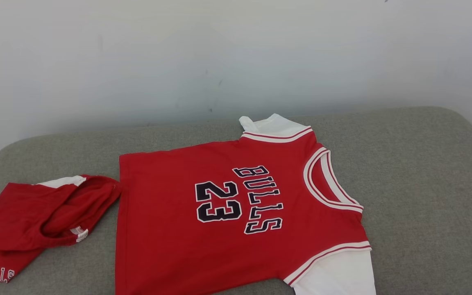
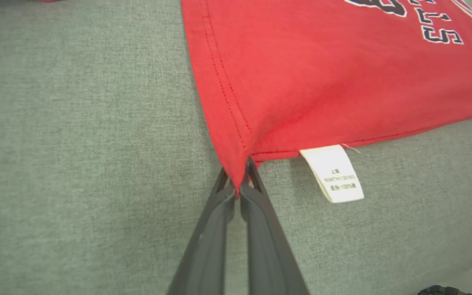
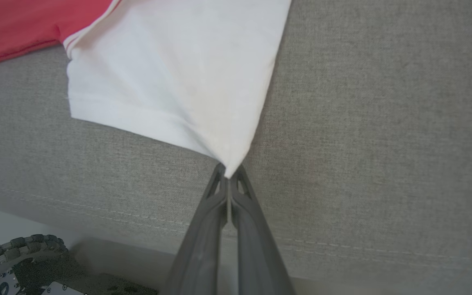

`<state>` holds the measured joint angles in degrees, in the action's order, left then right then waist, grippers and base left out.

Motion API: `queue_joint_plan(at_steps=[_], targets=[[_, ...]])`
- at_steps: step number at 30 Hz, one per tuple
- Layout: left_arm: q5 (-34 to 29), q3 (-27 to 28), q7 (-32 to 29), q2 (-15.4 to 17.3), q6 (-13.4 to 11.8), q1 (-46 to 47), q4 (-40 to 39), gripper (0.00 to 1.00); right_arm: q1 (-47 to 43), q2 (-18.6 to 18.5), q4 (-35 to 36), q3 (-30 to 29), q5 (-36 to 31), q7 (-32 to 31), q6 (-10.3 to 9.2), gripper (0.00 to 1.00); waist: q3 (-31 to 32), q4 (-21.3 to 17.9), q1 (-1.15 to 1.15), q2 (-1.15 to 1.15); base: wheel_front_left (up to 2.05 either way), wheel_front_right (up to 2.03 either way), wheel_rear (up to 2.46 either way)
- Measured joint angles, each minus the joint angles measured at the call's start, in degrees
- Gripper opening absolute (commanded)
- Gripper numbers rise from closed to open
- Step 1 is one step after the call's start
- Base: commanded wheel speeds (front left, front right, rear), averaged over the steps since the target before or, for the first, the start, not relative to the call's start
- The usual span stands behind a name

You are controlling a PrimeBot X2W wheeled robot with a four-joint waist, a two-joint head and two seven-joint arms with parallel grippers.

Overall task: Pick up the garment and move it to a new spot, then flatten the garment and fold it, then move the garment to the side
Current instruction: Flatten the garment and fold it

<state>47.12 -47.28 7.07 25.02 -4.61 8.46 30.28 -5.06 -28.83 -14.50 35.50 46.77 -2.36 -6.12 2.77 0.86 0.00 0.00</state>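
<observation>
Head view: red jersey (image 1: 170, 246) lies flat on the grey cushion (image 1: 424, 184); left gripper (image 2: 238, 182) pinches its red hem corner, right gripper (image 3: 228, 175) clamps the white sleeve (image 3: 170, 82) corner, both jaws closed tight.

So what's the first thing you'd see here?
A bright red basketball jersey with white sleeves, printed BULLS 23, lies spread flat across the middle of the grey fabric cushion. The left gripper pinches its red hem corner and the right gripper its white sleeve corner. A crumpled red garment sits at the cushion's left end.
</observation>
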Motion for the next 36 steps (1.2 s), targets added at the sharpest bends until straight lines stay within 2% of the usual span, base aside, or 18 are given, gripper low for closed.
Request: queue_joint_plan(at_steps=[12,14,15,16,24,31,36], targets=[[0.57,-0.10,-0.48,-1.75,0.10,0.25,1.67,0.00,1.10,1.16,-1.65,0.25,-1.02,-0.76,-0.45,0.00,-0.24,0.17,0.00,0.00,0.00,0.00,0.00],[0.57,0.04,-0.41,-1.98,0.09,0.31,2.04,0.96,1.10,1.23,-2.10,0.02,-1.02,-0.76,-0.52,0.00,-0.22,0.31,0.00,0.00,0.00,0.00,0.00],[0.57,0.08,-0.41,-1.98,0.09,0.32,2.12,1.00,1.10,1.26,-2.16,-0.16,-1.02,-0.74,-0.52,0.42,-0.22,0.36,0.00,0.00,0.00,0.00,0.00],[0.57,0.20,-0.40,-2.00,0.08,0.33,2.21,1.00,1.09,1.29,-2.23,-0.41,-1.02,-0.69,-0.52,1.00,-0.21,0.41,0.00,0.00,0.00,0.00,0.00],[1.82,2.05,1.30,-2.41,-0.43,-0.01,1.64,1.00,0.05,1.57,-1.51,-3.76,1.48,-0.05,-0.93,1.00,-0.35,0.51,0.00,0.00,0.00,0.00,0.00],[4.31,6.73,4.69,1.22,-1.21,-3.12,-2.81,1.00,-2.00,-0.37,4.47,-9.06,5.66,2.46,-0.93,1.00,-0.70,-0.27,0.00,0.00,0.00,0.00,0.00],[4.25,9.44,6.17,1.94,-1.60,-3.49,-8.27,1.00,-2.02,-1.15,9.22,-11.92,6.70,4.91,-0.93,1.00,-0.75,-0.39,0.00,0.00,0.00,0.00,0.00]])
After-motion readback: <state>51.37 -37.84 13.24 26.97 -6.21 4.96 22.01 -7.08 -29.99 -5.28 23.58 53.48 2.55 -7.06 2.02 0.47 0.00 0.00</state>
